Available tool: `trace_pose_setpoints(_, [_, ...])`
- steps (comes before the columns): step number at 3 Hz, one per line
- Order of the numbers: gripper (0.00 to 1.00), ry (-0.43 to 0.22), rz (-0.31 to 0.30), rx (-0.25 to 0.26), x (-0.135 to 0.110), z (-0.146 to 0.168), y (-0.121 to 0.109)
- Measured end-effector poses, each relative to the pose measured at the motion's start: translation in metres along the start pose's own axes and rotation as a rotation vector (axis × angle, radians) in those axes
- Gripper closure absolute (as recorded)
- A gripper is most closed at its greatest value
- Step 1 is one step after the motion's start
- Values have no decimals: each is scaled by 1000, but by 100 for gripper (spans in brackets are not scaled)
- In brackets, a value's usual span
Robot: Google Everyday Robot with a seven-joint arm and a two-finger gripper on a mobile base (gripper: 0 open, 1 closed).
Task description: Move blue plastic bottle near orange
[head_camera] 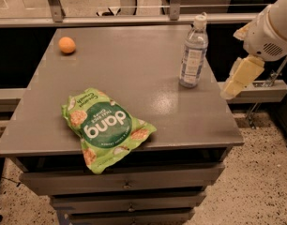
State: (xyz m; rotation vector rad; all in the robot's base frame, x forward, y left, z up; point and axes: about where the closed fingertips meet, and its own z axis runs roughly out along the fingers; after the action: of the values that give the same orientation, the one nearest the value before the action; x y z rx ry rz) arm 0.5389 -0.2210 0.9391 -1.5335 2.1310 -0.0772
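The blue plastic bottle [193,52] stands upright near the right edge of the grey table [134,64], with a white cap and a pale label. The orange [67,45] lies at the far left corner of the table, well apart from the bottle. My gripper [233,85] hangs off the table's right side, a little right of the bottle and below its middle, not touching it. It holds nothing that I can see.
A green "dang" snack bag [106,125] lies at the front left, overhanging the front edge. Drawers [124,184] sit under the tabletop. A rail with metal posts [134,20] runs behind the table. Speckled floor lies to the right.
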Motion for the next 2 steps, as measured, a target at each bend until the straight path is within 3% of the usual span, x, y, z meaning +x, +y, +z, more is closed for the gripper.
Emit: trace_pose_setpoints(2, [0, -187, 89, 47, -23, 36, -46])
